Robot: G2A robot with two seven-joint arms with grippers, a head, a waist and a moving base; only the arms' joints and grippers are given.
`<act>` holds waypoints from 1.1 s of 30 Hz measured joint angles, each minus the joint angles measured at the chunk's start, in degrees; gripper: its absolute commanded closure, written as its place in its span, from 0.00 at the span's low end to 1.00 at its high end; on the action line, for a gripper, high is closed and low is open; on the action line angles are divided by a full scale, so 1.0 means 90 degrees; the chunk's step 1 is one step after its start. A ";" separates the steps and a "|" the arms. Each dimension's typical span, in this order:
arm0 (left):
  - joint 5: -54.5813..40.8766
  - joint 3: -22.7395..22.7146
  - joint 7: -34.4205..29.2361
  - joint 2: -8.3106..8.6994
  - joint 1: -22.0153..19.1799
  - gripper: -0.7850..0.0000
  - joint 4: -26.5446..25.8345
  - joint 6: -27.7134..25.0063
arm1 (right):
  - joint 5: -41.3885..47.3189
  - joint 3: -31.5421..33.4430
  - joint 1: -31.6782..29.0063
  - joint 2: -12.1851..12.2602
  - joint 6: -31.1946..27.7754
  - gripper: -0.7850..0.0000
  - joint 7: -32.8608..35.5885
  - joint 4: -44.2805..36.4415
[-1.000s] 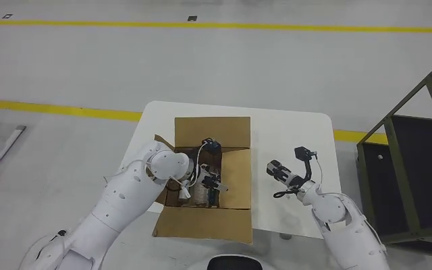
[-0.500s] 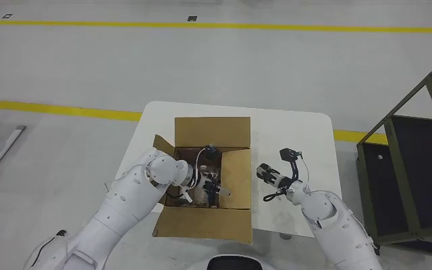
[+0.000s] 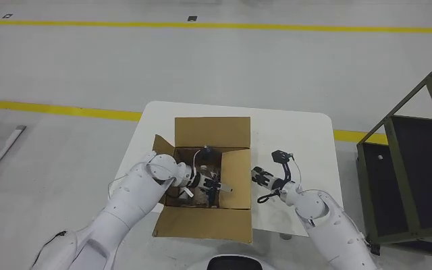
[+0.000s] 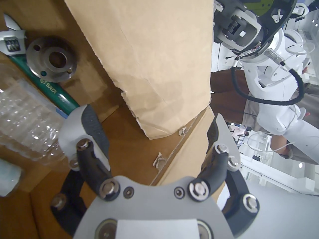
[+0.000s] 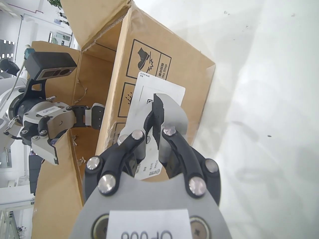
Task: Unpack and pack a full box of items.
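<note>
box (image 3: pixel 212 128): open, on white table (image 3: pixel 290 128) | left claw (image 4: pixel 149 121): fingers apart, astride the box's side wall, one finger inside | right claw (image 5: pixel 155 115): fingers together, empty, just beside the outer wall at its label (image 5: pixel 162 88) | inside: wrench (image 4: pixel 53 90), metal flange (image 4: pixel 51 62), clear bottle (image 4: pixel 25 120)

White rounded arm shells (image 3: pixel 128 202), black cables (image 4: pixel 299 80); left tool (image 4: pixel 150 120) and right tool (image 5: pixel 154 110): grey plates, black links, silver screws.

Box (image 4: pixel 154 38): matt brown corrugated cardboard, flap edge torn rough. Flange (image 4: pixel 51 60): dull grey metal. Bottle (image 4: pixel 27 115): clear glossy plastic. Table (image 5: pixel 261 50): smooth white, lightly scuffed.
</note>
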 measured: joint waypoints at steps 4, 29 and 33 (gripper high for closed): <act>-0.0453 0.0115 -0.0159 -0.0176 -0.0116 0.00 0.0451 -0.0120 | 0.0025 -0.0062 0.0049 -0.0023 -0.0028 1.00 0.0000 0.0055; -0.1533 -0.0215 -0.0643 -0.0448 -0.0722 0.00 0.0776 -0.0987 | 0.0155 0.0260 -0.0244 0.0015 -0.0065 1.00 -0.0111 -0.0436; -0.1588 -0.0322 -0.0639 -0.0408 -0.0692 0.00 0.0200 -0.0904 | 0.0084 0.0551 -0.0447 0.0074 0.0073 1.00 -0.0227 -0.0740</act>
